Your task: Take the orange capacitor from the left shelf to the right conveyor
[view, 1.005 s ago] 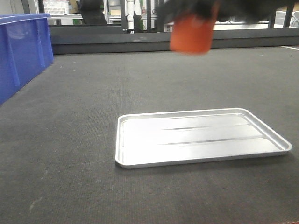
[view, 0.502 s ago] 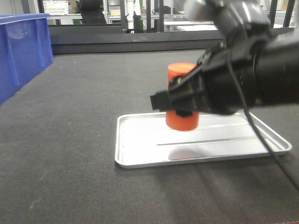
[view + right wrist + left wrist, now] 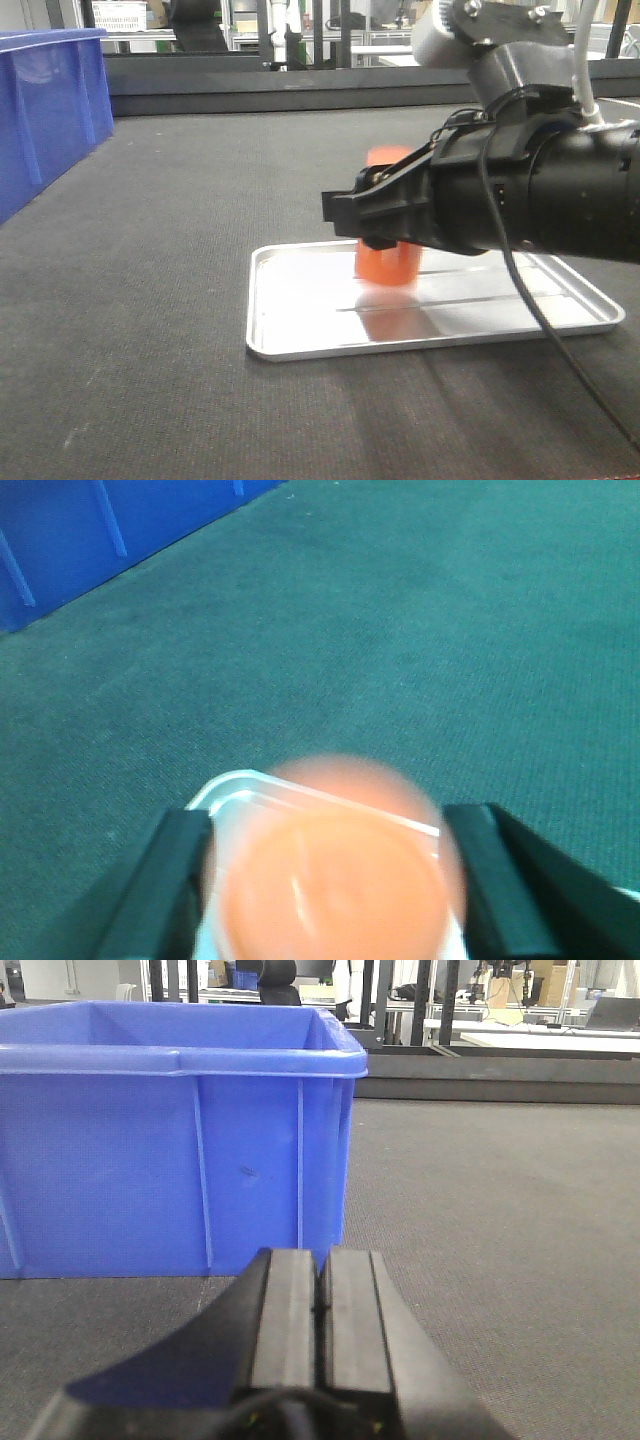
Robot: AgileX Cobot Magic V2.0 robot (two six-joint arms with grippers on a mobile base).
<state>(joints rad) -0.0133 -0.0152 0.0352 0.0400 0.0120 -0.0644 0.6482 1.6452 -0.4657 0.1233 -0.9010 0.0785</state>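
- The right gripper [image 3: 332,872] reaches in from the right side of the front view, over the silver tray [image 3: 300,335].
- The orange capacitor [image 3: 388,266] sits upright between the two black fingers [image 3: 172,880] of the right gripper, over the left half of the tray and nearer the tray's far edge than its near edge.
- The capacitor is blurred in both the front and right wrist views, while the gripper body is sharp.
- State of the right gripper: the jaws are spread to about the width of the capacitor. Because of the blur, it cannot be told whether the fingers press on the capacitor or whether its base touches the tray.
- A pale orange reflection lies on the tray surface directly under the capacitor.
- The tray lies flat on the right conveyor [image 3: 150,300], well apart from the belt's left edge.
- A blue bin [image 3: 45,110] stands at the far left corner of the conveyor.
- State of the left gripper [image 3: 322,1278]: clenched, with the two pads pressed together and nothing between them.
- The left gripper hovers low over the conveyor and faces the blue bin's side wall.
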